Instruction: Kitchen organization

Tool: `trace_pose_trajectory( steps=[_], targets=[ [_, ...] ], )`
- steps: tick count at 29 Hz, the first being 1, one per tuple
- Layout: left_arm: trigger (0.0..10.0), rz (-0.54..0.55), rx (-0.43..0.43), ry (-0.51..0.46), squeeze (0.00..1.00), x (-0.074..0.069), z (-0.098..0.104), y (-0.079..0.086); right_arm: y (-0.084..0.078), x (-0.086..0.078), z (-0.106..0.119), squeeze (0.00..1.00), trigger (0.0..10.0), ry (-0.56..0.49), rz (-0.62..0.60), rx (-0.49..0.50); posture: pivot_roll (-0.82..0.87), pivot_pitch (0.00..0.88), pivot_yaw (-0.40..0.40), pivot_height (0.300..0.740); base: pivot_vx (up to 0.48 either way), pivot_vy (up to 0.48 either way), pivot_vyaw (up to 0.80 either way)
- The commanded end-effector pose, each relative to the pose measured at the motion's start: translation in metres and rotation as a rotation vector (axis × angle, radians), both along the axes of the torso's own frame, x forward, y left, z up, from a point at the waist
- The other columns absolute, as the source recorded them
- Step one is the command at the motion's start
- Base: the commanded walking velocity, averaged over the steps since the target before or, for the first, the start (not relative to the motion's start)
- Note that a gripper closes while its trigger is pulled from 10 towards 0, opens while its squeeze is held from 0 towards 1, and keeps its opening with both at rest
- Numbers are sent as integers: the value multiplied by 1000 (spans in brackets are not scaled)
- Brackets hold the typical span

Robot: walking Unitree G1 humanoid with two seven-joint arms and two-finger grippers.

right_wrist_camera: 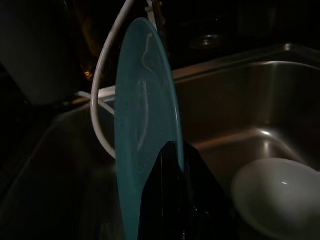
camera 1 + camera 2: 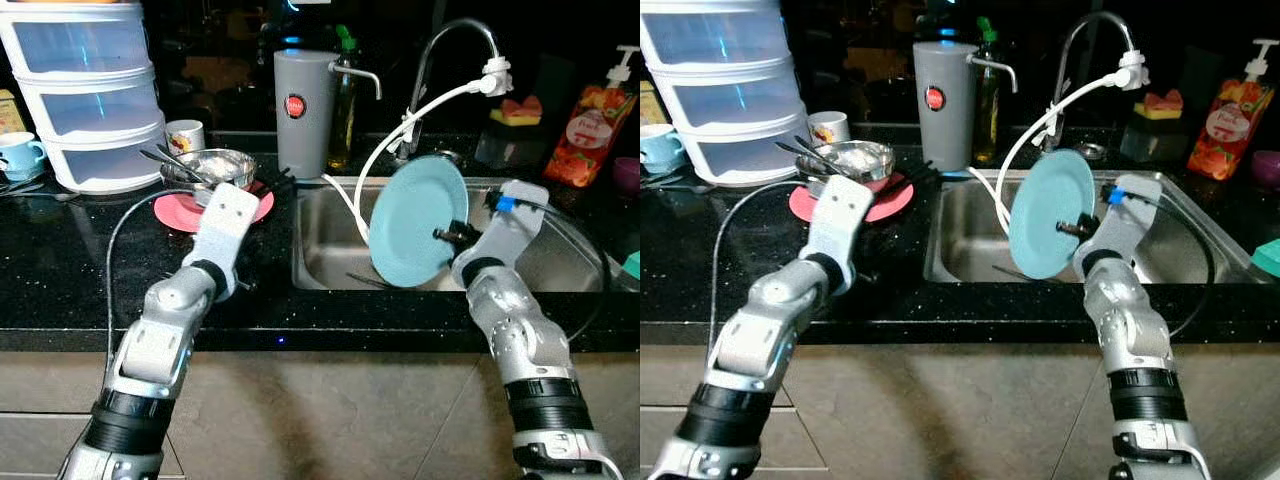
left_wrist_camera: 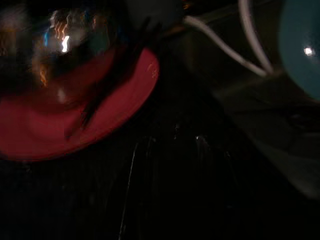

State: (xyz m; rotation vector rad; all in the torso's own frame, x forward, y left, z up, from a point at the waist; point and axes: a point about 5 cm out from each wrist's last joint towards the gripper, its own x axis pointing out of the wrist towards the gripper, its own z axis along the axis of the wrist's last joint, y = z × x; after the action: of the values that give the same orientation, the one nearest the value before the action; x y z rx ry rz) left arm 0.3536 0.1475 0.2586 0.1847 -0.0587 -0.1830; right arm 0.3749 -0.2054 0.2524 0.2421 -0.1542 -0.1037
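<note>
Teal plate (image 2: 415, 222) pinched upright by right gripper (image 2: 447, 236) over steel sink (image 2: 330, 255), left gripper's opening unclear

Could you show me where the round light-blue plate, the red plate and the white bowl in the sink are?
Round light-blue plate (image 2: 415, 225), left eye view, its middle.
Red plate (image 2: 176, 211), left eye view, bare left edge.
White bowl (image 1: 277, 197), right wrist view, inner surface.
</note>
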Motion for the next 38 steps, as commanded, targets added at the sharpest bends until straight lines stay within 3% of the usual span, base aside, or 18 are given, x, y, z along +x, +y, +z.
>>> trace_pose_trajectory(
  steps=[1, 4, 8, 17, 18, 21, 22, 25, 26, 28, 32, 38],
  targets=[
    [10000, 35, -57, 51, 0, 2, -4, 5, 0, 0, 0, 0, 10000, -19, -6, 14, 85, 135, -33, 740, 0, 0, 0],
    [10000, 70, -234, 118, 0, 5, -4, 15, 0, -1, 1, 0, 10000, -36, 2, 54, 83, 140, -33, 740, 0, 0, 0],
    [10000, 65, -332, 152, 0, 4, -2, 18, 1, -1, 0, 0, 10000, -40, 5, 67, 84, 140, -33, 740, 0, 0, 0],
    [10000, 133, -334, 177, 0, 2, -2, 28, 16, -1, -10, 0, 10000, -27, 44, 82, 77, 139, -36, 740, 0, 0, 0],
    [10000, 136, -327, 177, 0, 2, -2, 28, 17, -1, -10, 365, 10000, -28, 46, 87, 76, 138, -37, 740, 0, 0, 0],
    [10000, 136, -327, 177, 0, 2, -2, 28, 17, -1, -10, 365, 10000, -28, 46, 87, 76, 138, -37, 740, 0, 0, 0],
    [10000, 137, -323, 177, 0, 1, -2, 27, 17, -1, -9, 1000, 10000, -33, 51, 101, 76, 138, -37, 740, 0, 0, 0],
    [10000, 138, -306, 169, 0, 1, -1, 27, 16, -4, 4, 1000, 10000, -122, 60, 146, 76, 137, -34, 740, 0, 0, 0],
    [10000, 137, -301, 166, 0, 1, -1, 27, 16, -9, 14, 0, 10000, -194, 68, 191, 75, 137, -34, 740, 0, 0, 0],
    [10000, 137, -290, 163, 0, 1, 0, 26, 17, -18, 34, 0, 10000, -314, 93, 249, 75, 137, -34, 740, 0, 0, 0],
    [10000, 137, -272, 161, 0, 1, 0, 26, 25, -31, 53, 0, 10000, -402, 153, 307, 76, 137, -31, 740, 0, 0, 0],
    [10000, 140, -245, 144, 0, 1, 3, 26, 43, -41, 49, 0, 10000, -395, 211, 318, 71, 131, -29, 740, 0, 0, 0]
  ],
)
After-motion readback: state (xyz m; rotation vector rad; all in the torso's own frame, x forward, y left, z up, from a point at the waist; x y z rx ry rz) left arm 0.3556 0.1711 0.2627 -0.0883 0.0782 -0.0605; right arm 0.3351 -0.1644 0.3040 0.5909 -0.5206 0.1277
